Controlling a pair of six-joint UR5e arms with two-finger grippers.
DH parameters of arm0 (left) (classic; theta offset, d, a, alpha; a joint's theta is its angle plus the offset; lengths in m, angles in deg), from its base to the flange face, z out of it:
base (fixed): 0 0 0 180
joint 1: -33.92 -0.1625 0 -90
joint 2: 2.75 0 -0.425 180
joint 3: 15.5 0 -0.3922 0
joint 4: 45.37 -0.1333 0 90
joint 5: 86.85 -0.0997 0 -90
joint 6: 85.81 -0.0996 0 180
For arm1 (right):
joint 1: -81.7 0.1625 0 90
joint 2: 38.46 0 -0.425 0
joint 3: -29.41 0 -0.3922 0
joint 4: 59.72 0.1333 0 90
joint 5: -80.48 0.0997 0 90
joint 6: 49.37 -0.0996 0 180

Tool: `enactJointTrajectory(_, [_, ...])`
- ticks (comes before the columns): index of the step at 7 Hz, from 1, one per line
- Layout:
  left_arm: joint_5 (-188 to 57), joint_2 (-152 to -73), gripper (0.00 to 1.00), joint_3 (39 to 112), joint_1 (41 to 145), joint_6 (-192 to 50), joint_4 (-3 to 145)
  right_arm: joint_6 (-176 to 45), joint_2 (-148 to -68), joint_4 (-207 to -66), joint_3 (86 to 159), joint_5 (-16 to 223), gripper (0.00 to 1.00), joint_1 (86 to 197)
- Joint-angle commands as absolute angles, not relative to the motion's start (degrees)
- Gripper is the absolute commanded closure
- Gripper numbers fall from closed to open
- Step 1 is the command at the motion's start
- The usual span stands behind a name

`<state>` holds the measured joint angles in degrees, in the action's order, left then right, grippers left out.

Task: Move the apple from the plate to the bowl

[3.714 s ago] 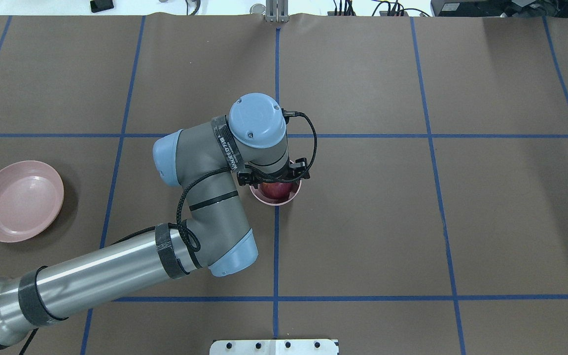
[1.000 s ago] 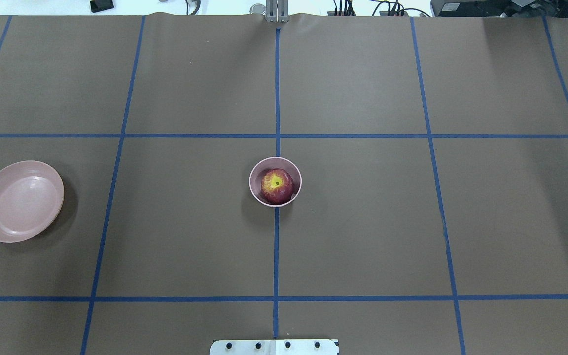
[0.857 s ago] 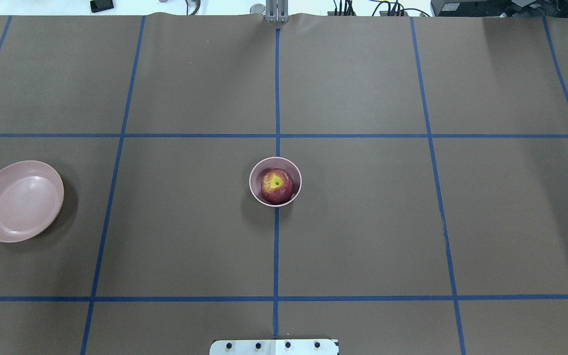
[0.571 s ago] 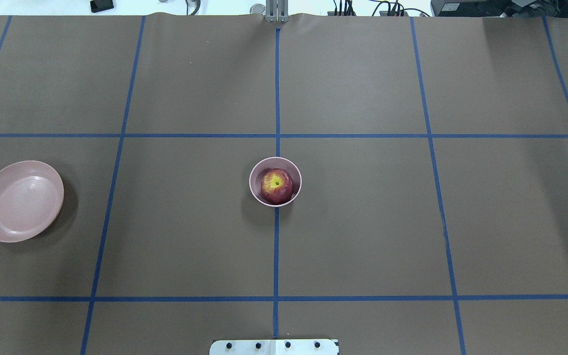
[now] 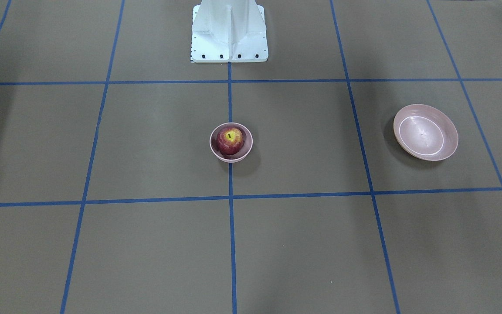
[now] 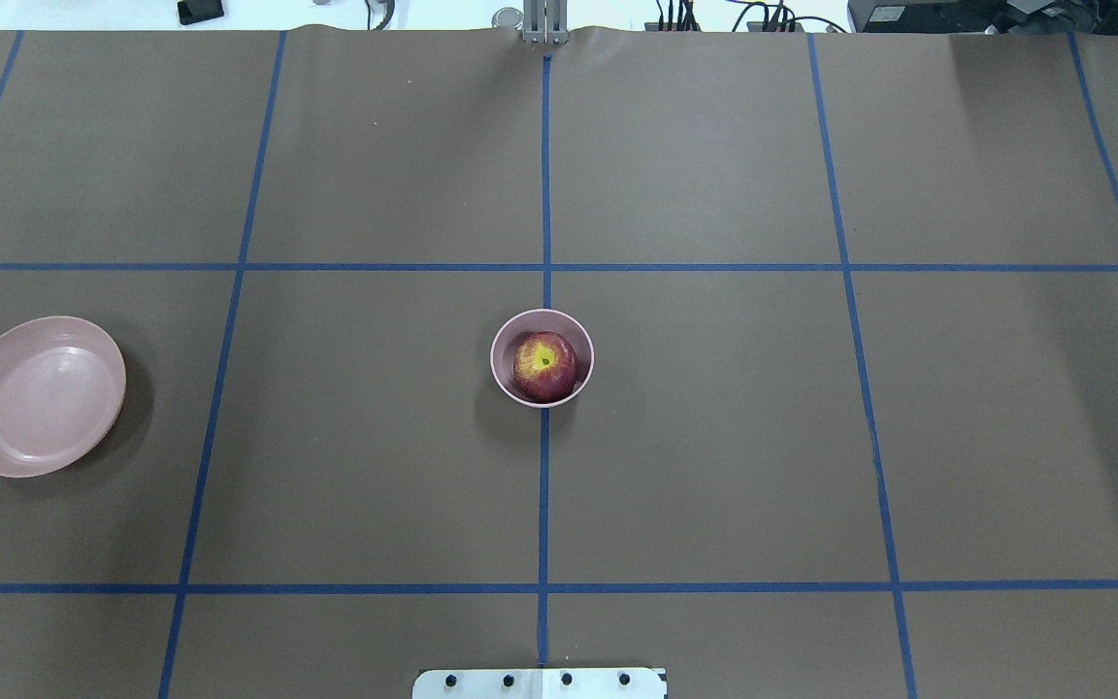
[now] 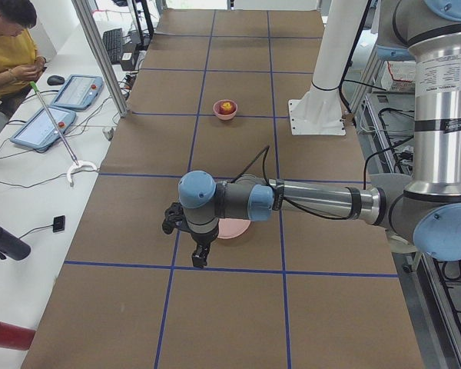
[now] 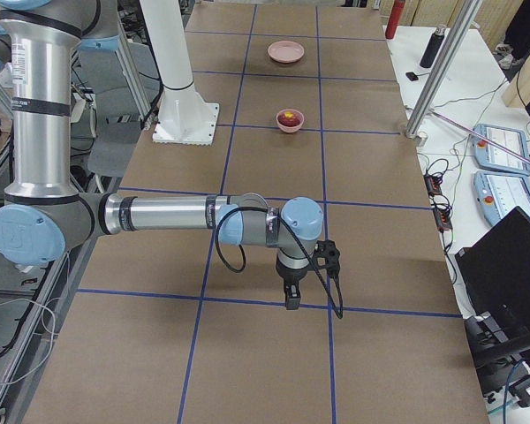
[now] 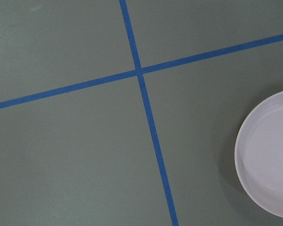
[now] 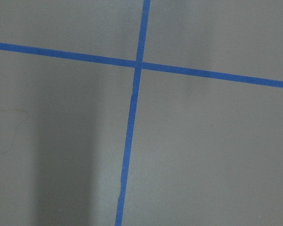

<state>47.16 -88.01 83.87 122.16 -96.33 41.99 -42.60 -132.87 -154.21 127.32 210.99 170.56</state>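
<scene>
The dark red apple [image 6: 544,366] with its yellow stem patch sits in the small deep pink bowl [image 6: 494,357] at the table's centre, also in the front view [image 5: 229,140]. The wide shallow pink plate [image 6: 39,396] lies bare at the left edge and shows in the left wrist view [image 9: 269,155]. Neither gripper shows in the overhead or front view. In the exterior left view my left gripper [image 7: 200,257] hangs beside the plate [image 7: 234,229], far from the bowl [image 7: 225,114]. In the exterior right view my right gripper [image 8: 291,300] hangs over bare table. I cannot tell whether either is open or shut.
Brown table cover with blue tape grid lines. The white robot base [image 5: 229,30] stands at the robot's edge. Operators' tablets [image 7: 61,92] and a metal post [image 7: 100,58] stand along the far side. A person [image 7: 8,46] sits there.
3.7 s ago my left arm stood over the bowl with its gripper at the apple; it has since left the overhead view. Over the last second nothing has moved.
</scene>
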Motion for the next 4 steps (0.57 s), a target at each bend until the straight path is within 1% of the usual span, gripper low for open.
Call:
enactJointTrajectory(1, [47.2, -87.7, 0.02, 83.8, 122.2, -96.3, 42.0, -42.6, -132.9, -154.2, 127.4, 211.0, 0.0, 170.6])
enactJointTrajectory(4, [47.1, -87.7, 0.02, 83.7, 122.2, -96.3, 42.0, -42.7, -132.6, -154.2, 127.5, 211.4, 0.0, 170.5])
